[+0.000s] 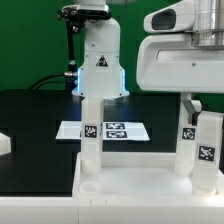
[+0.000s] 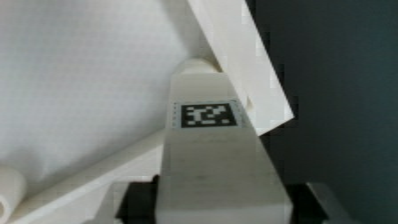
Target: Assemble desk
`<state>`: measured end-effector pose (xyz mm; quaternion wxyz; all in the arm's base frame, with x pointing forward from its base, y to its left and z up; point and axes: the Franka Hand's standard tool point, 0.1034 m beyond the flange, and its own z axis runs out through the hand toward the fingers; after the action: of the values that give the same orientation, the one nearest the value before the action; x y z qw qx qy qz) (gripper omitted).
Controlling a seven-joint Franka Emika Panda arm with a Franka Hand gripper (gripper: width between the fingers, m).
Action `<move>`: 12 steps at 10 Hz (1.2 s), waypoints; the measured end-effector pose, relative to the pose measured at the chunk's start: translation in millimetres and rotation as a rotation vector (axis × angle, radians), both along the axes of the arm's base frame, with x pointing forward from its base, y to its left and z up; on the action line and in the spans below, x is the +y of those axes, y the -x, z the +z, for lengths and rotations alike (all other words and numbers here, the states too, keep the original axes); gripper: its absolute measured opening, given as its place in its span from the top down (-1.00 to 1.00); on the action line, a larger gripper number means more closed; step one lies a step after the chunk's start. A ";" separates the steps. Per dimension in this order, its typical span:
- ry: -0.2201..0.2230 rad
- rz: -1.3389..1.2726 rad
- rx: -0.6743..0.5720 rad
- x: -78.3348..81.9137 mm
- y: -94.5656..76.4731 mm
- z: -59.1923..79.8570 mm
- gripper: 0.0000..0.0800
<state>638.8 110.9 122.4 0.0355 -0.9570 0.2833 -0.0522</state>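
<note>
Bearing desk [image 1: 130, 182]: black table [image 1: 30, 112], green wall [image 1: 30, 40]

A plain green wall [image 1: 30, 40] fills the upper part of the frame behind a black table [image 1: 30, 115] that spans the middle band under soft, even light, with the thin white marker board [image 1: 113, 130] lying flat near the frame's centre.

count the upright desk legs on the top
3: one leg at the exterior view's left, two at its right, a farther leg under the arm and a nearer leg. Others may be hidden.
</note>
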 end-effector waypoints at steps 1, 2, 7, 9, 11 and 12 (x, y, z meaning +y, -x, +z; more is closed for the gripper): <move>-0.016 -0.180 0.008 -0.3 0.6 -0.9 0.29; -0.036 -0.341 0.015 -0.9 0.9 -1.3 0.29; -0.130 -0.922 0.050 1.0 2.2 -2.1 0.29; -0.152 -1.072 0.057 1.2 2.0 -2.1 0.29; -0.192 -1.200 0.063 2.0 2.2 -2.9 0.19; -0.191 -1.184 0.062 2.1 2.3 -3.0 0.19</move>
<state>636.5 113.0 119.3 0.0779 -0.6302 0.7724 -0.0095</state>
